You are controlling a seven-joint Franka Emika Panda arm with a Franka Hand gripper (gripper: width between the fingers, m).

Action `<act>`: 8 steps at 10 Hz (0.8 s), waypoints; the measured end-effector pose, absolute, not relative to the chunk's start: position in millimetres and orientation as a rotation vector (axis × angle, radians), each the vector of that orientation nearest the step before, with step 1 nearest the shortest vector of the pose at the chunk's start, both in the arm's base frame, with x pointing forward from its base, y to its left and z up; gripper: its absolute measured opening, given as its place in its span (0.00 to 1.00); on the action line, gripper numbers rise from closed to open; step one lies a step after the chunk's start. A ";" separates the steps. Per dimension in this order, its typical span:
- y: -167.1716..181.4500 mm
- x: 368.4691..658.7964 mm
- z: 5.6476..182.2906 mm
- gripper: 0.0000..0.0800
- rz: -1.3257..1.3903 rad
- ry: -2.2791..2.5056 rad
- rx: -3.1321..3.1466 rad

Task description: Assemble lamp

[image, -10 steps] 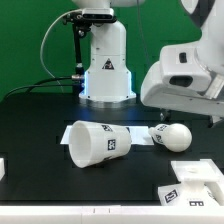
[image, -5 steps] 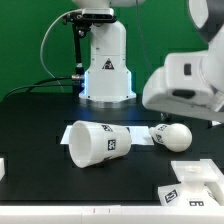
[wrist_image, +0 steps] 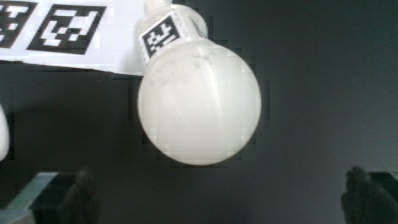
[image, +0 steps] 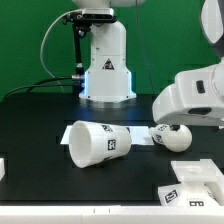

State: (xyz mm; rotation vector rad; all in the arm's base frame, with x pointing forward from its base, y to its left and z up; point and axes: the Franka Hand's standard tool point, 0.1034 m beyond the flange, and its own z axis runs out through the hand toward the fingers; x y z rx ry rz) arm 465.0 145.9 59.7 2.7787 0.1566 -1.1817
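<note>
In the exterior view, a tapered white plastic cup-like shade [image: 94, 143] is lying on its side on the black table [image: 40, 120], its wide mouth facing the exterior view's left. Just beside its narrow end, toward the exterior view's right, a ball-headed white plastic bulb [image: 176, 137] is also lying on its side, its neck pointing at the shade and resting over the thin white marker board [image: 140, 142]. The bulky white housing of the robot arm [image: 195, 98] is hanging directly over the bulb, hiding all but the tips of the fingers from this camera. A square stepped white plastic base [image: 197, 178] is sitting nearer the camera, and the large white robot pedestal [image: 106, 65] is standing behind. In the wrist view, the bulb [wrist_image: 203, 98] is filling the middle of the picture, its tagged neck lying across the marker board [wrist_image: 50, 30]. The two-finger gripper [wrist_image: 217, 190] is spread wide and grasping nothing. Its dark fingers [wrist_image: 61, 195] are showing at either side, clear of the bulb, whose round head is lying in line with the gap between them.
</note>
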 end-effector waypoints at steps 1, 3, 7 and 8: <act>144.0 461.1 58.8 0.87 -1.202 0.153 2.768; 137.7 448.0 51.9 0.87 -1.266 0.142 2.732; 136.4 442.0 46.5 0.87 -1.277 0.103 2.714; 133.0 435.5 37.3 0.87 -1.302 0.068 2.692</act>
